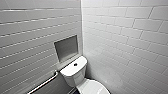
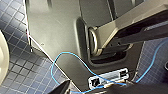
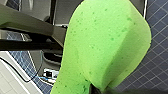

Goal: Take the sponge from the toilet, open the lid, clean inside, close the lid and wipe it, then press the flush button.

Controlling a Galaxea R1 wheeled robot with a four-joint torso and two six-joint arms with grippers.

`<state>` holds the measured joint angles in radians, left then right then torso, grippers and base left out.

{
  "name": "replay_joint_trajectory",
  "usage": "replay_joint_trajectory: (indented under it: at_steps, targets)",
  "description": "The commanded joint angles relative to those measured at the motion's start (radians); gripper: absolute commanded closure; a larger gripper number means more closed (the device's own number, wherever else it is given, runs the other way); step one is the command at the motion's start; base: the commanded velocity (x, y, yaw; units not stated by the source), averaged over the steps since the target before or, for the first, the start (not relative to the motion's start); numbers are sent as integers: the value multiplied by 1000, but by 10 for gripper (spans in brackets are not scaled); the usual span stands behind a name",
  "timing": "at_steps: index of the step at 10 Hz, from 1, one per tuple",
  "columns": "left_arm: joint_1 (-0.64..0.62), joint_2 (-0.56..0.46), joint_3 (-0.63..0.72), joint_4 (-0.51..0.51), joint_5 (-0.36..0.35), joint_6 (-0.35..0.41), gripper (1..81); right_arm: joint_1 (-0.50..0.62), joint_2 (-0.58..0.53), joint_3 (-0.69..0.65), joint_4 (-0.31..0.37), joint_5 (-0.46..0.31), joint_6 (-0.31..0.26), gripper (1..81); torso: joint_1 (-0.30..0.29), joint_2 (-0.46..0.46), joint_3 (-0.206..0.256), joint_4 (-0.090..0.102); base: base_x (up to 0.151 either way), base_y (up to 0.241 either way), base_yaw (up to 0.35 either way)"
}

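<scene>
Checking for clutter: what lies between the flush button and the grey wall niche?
Head view: past the flush button, only bare toilet tank top, then a strip of wall below the niche.

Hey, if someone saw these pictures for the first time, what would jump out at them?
The bright green sponge in the right wrist view, looming large over dark blue floor tiles. In the head view, the white toilet sits in a corner of white tiled walls, its dark flush button on the tank top and a grey recessed niche just above it.
</scene>
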<state>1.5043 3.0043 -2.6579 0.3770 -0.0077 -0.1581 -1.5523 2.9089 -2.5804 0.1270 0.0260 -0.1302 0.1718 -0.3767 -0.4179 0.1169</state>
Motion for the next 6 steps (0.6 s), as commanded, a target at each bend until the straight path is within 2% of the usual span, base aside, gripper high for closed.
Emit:
replay_joint_trajectory:
  at_steps: [1, 2, 6]
  targets:
    - [-20, 39, -40, -10, 51, -5, 10, -30, -276, 478, 18, 6, 3, 811, 0, 0, 0, 0, 0, 0, 0]
    - [-22, 44, -39, -10, 49, -5, 10, -29, -305, 542, 11, 3, 3, 811, 0, 0, 0, 0, 0, 0, 0]
    - [-22, 53, -39, -9, 46, -5, 10, -41, -281, 499, 5, 6, -5, 811, 0, 0, 0, 0, 0, 0, 0]
